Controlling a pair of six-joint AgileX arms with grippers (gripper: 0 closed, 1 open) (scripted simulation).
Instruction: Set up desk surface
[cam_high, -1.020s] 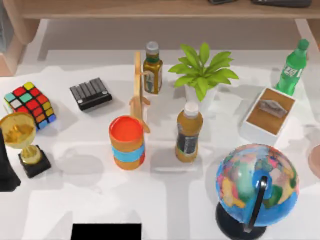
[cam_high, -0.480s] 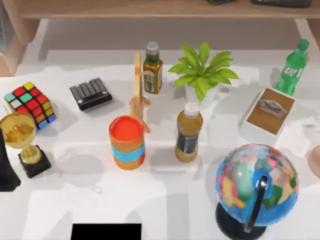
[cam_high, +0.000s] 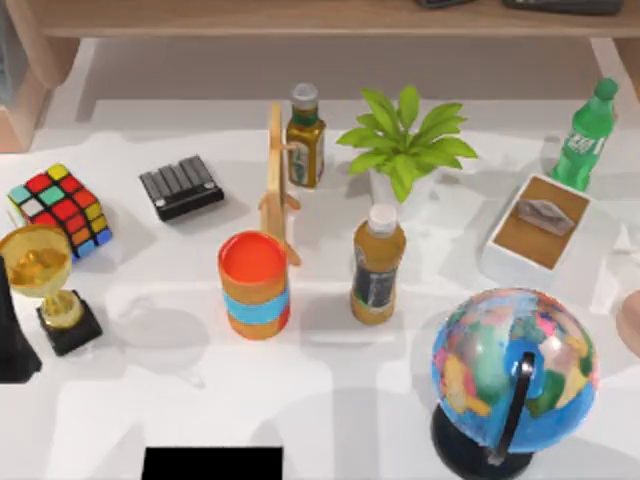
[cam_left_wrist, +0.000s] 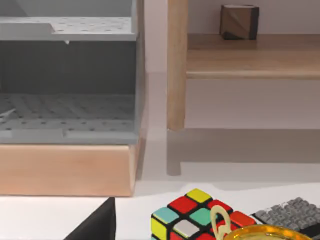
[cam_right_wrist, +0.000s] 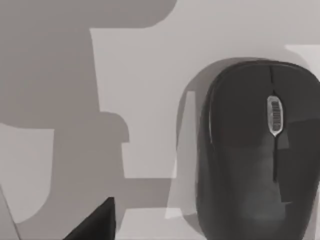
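Note:
The desk surface (cam_high: 330, 400) is a broad white tabletop crowded with objects. At its far left edge stands a dark part of my left arm (cam_high: 12, 345), beside a gold trophy (cam_high: 45, 285) and a Rubik's cube (cam_high: 58, 208). The left wrist view looks over the cube (cam_left_wrist: 197, 220) and the trophy rim (cam_left_wrist: 270, 232); a dark corner of my left gripper (cam_left_wrist: 97, 225) shows low down. In the right wrist view a black mouse (cam_right_wrist: 257, 150) lies on the white desk surface (cam_right_wrist: 140, 100), with a dark corner of my right gripper (cam_right_wrist: 97, 222) beside it.
On the desk stand a black keypad (cam_high: 181, 186), a wooden stand (cam_high: 277, 180), a brown bottle (cam_high: 305, 135), a plant (cam_high: 405, 145), an orange cup (cam_high: 255, 285), a yellow bottle (cam_high: 378, 262), a globe (cam_high: 512, 375), a tissue box (cam_high: 540, 228) and a green bottle (cam_high: 585, 135). A wooden shelf (cam_high: 300, 18) runs along the back.
Shadows on the white surface at the right side and the front have shifted. No object on the desk has moved.

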